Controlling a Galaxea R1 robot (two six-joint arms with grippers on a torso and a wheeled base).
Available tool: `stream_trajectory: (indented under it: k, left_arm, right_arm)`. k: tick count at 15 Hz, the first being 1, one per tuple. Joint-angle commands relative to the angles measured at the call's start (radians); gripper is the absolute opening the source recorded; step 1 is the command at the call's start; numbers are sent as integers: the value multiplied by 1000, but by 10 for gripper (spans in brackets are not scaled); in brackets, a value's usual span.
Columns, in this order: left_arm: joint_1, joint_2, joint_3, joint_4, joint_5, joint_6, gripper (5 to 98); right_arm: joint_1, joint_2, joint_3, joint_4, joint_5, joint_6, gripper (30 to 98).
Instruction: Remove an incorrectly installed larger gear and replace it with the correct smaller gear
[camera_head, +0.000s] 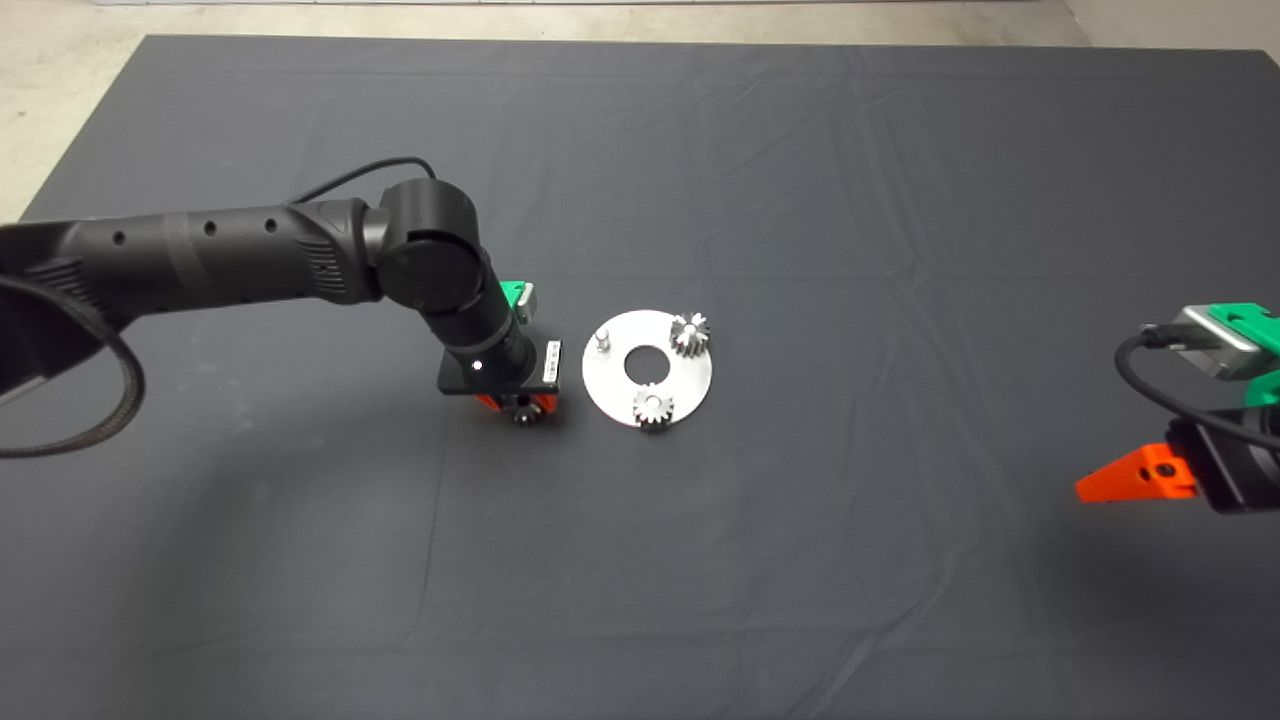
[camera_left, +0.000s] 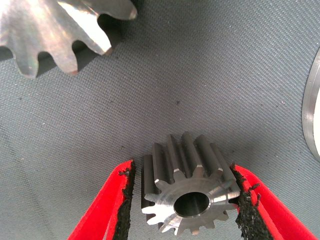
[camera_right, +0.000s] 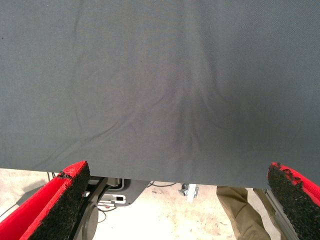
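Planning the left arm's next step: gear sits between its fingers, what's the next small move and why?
Probably close the fingers onto the gear: the left gripper pads flank the smaller gear, the larger gear lies aside, and the right gripper idles open.

Left tool not yet clamped; right tool spread, parked.

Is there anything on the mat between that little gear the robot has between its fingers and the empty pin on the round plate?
Nothing visible. The left gripper's fingers flank the smaller gear just beside the round plate, and only bare mat lies between it and the empty pin. The larger gear lies off to the side.
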Motion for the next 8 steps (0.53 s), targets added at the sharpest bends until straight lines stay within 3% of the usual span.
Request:
stream_trajectory:
  k: [1,8]
  left_arm:
    - [-8,2,1,16,8,6,457]
    - [-8,-2,-1,14,8,7,390]
  right_arm:
    - [30,7,-3,31,-125,-3,940]
    - [33,7,-3,31,-125,-3,940]
